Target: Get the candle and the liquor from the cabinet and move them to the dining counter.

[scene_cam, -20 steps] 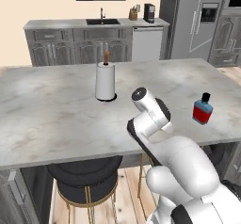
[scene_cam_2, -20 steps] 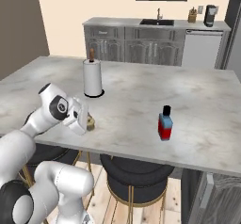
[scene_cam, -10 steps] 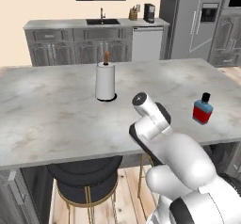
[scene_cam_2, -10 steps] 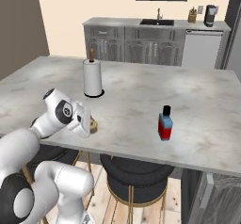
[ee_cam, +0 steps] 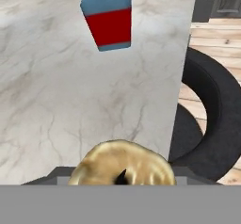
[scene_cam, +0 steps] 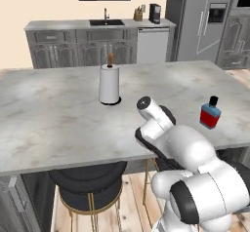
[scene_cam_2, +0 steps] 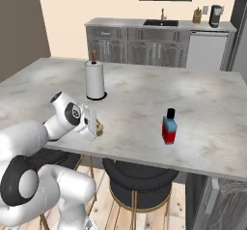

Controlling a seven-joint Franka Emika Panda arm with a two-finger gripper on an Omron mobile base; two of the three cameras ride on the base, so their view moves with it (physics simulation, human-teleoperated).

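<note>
Left base view: white arm rises from the lower right and bends over the near edge of the table, the large pale marbled island top that serves as the dining counter. Liquor stands upright on the table's right part, near the near edge and well apart from the arm's wrist. Paper-towel roll stands upright toward the middle. Black stool is tucked under the near edge. Tool itself is hidden behind the wrist; its state cannot be told from here.

Right base view: tool hangs low at the near edge of the table, jaws partly apart around a small golden-tan lump, taken to be the candle. Liquor stands to the right of the tool, apart from it, with bare marble between. Paper-towel roll lies farther back, to the left.

Hand view: candle sits at the bottom between the finger tips, gripped. Liquor appears beyond it across bare table. Stool shows past the table's edge.

Step in hand, as judged: liquor already delivered; candle being brought down for placing. Next move calls for lowering until the candle rests on the table clear of the edge, then widening the jaws.
</note>
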